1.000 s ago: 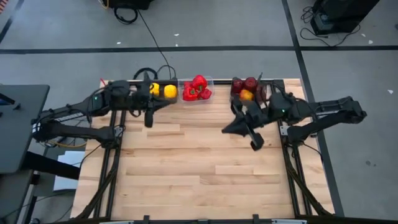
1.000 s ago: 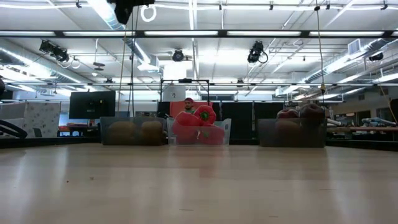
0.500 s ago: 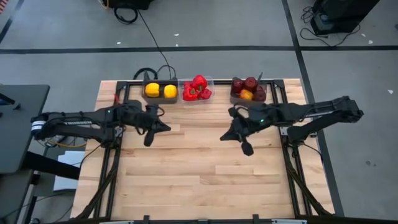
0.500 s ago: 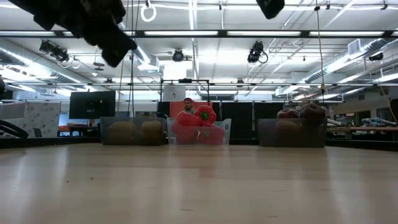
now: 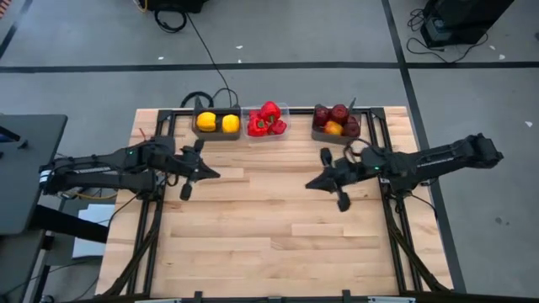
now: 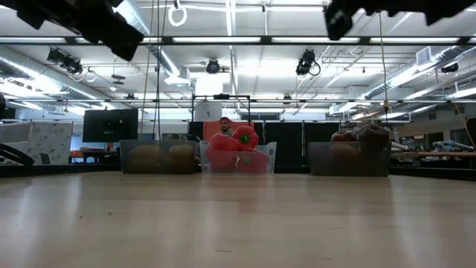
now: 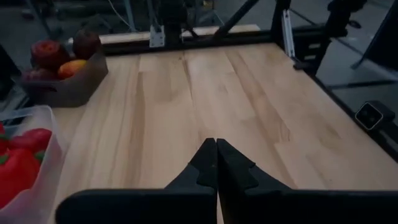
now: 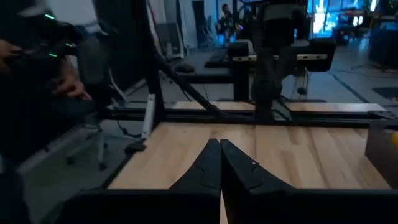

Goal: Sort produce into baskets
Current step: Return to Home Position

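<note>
The produce in view lies in three bins along the far edge of the tabletop. Two yellow peppers are in the left bin and a heap of red peppers is in the clear bin at the middle. Dark red apples fill the right bin, with one orange-yellow piece among them that I cannot identify. By that lie the sorting looks done. The left arm reaches over the left of the tabletop and the right arm over the right. Both are raised above the wood on the near side of the bins, well apart from them. The left jaws are pressed together tip to tip and hold nothing, and the right jaws are the same. If that odd piece needs moving, it probably has to be lifted out from between the apples touching it, so a narrow approach from above would suit. I judge the peppers light and hollow, with waxy skin that gives under a hard squeeze. They are best held across the broad shoulders rather than by the thin stem. The apples look denser, firm and smooth, so they are likely to roll or slip. A hold across the widest middle seems safest, with a low release so they do not bruise.
</note>
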